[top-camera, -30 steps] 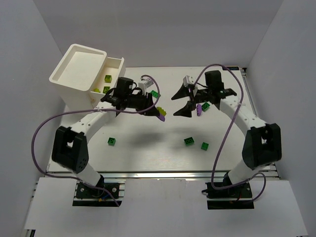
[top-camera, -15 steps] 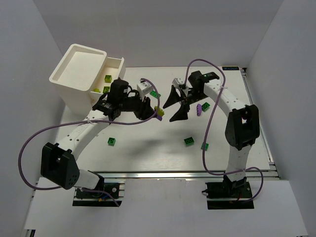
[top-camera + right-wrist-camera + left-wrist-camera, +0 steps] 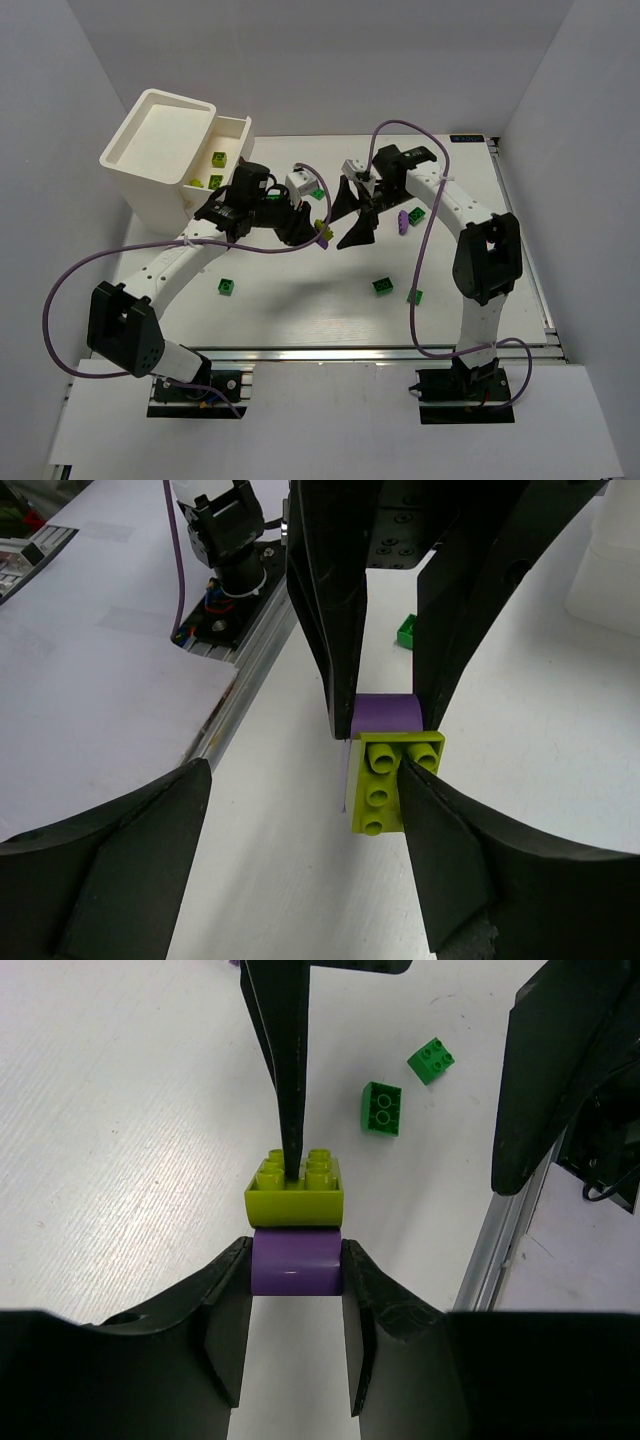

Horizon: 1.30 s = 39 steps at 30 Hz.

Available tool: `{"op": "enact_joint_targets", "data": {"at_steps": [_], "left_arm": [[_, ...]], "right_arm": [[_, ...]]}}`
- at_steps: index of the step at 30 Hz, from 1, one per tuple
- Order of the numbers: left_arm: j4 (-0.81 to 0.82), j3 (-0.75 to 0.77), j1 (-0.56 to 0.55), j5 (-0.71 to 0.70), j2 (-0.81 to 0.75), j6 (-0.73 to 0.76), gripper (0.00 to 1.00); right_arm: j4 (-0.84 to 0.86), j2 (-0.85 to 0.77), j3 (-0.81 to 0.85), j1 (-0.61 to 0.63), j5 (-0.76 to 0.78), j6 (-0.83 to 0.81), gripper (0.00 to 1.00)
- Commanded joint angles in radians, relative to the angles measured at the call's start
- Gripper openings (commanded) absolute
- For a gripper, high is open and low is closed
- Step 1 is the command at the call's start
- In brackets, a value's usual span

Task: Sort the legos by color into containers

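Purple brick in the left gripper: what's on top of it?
A yellow-green brick, stacked on the purple brick that the left gripper clamps. One finger of the open right gripper meets its studs. The purple brick's own top is covered.

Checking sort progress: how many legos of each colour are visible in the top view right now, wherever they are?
Green legos: 5
Yellow-green legos: 4
Purple legos: 2
Total: 11 in view
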Motion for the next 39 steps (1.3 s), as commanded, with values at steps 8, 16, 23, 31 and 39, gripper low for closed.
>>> {"op": "enact_joint_targets", "data": {"at_steps": [8, 16, 23, 31, 39], "left_arm": [[0.015, 0.044, -0.024, 0.015, -0.022, 0.008, 0.0], [-0.001, 0.026, -0.024, -0.005, -0.032, 0.005, 0.0], [-0.007, 0.009, -0.024, -0.026, -0.037, 0.003, 0.0], [-0.007, 0.018, -0.024, -0.022, -0.037, 0.003, 0.0], [-0.013, 0.033, -0.024, -0.012, -0.046, 0.008, 0.0]], "right_arm": [[0.233, 0.009, 0.001, 0.026, -0.008, 0.214, 0.8], [0.184, 0.004, 0.039, 0.013, -0.003, 0.153, 0.74], [0.098, -0.006, 0.062, 0.001, -0.002, 0.07, 0.73], [0.234, -0.023, 0.033, -0.016, 0.032, 0.165, 0.79], [0.395, -0.009, -0.015, -0.007, 0.066, 0.297, 0.81]]}}
